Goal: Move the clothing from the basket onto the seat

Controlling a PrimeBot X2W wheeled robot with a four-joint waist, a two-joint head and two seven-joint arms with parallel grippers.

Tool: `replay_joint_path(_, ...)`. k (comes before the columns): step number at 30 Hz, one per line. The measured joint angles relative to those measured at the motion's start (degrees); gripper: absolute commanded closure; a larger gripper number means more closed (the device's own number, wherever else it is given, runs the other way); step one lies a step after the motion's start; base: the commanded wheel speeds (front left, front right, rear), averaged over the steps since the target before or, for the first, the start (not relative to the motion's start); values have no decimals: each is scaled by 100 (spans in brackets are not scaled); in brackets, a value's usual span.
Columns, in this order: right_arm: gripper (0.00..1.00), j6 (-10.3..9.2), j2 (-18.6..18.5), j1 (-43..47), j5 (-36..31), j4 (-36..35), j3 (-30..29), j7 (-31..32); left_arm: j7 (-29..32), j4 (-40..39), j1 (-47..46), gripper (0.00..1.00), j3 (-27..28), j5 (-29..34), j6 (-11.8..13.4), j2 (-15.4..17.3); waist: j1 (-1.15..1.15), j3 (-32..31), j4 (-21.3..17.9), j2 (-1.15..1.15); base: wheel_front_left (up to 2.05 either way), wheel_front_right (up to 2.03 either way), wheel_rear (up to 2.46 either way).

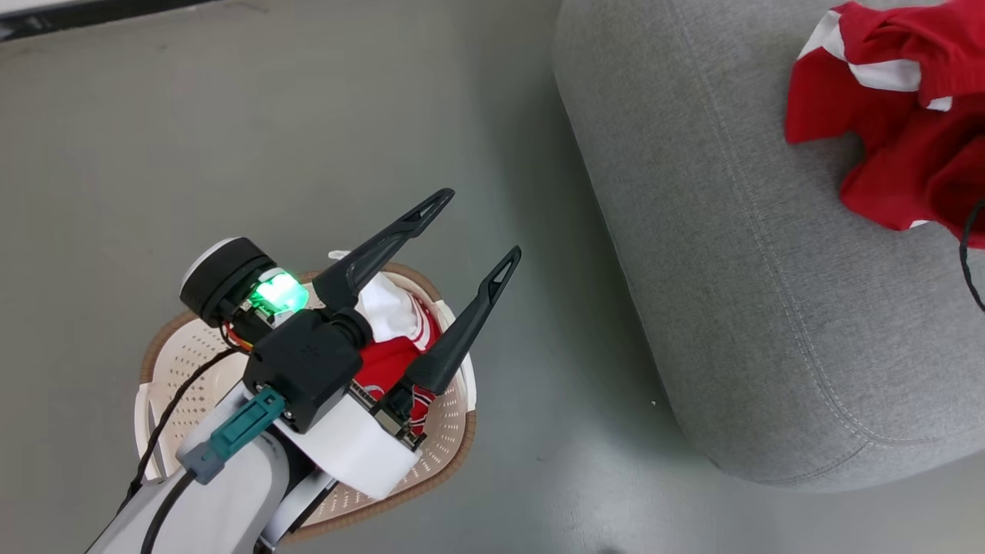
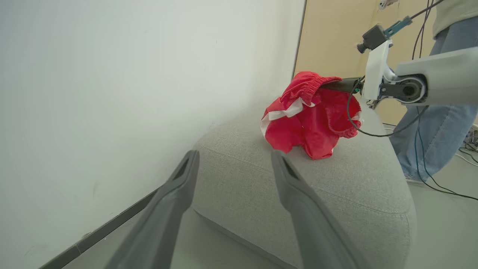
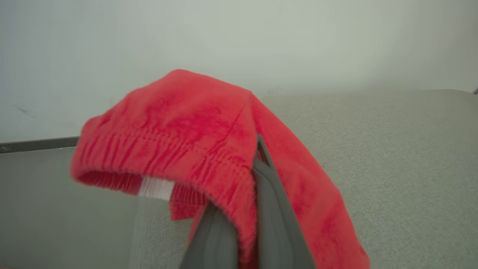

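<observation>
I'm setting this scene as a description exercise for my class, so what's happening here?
A two-armed robot is moving laundry. Its right gripper is shut on the elastic waistband of bright red shorts with white panels, holding them over the large grey fabric seat, their lower folds seemingly touching it. Its left gripper hovers open above the oval cream perforated plastic basket on the floor, where more red-and-white clothing lies.
</observation>
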Motion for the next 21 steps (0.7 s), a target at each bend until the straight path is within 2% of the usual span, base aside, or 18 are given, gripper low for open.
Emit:
replay_joint_path(10, 100, 0, 87, -187, -16, 385, 174, 15, 53, -68, -242, 0, -143, 101, -11, 25, 0, 305, 36, 0, 0, 0, 0)
replay_joint_path(21, 100, 0, 94, -472, -134, 871, 93, 7, 58, -78, -392, 0, -477, 152, -108, 55, 0, 523, 41, 0, 0, 0, 0)
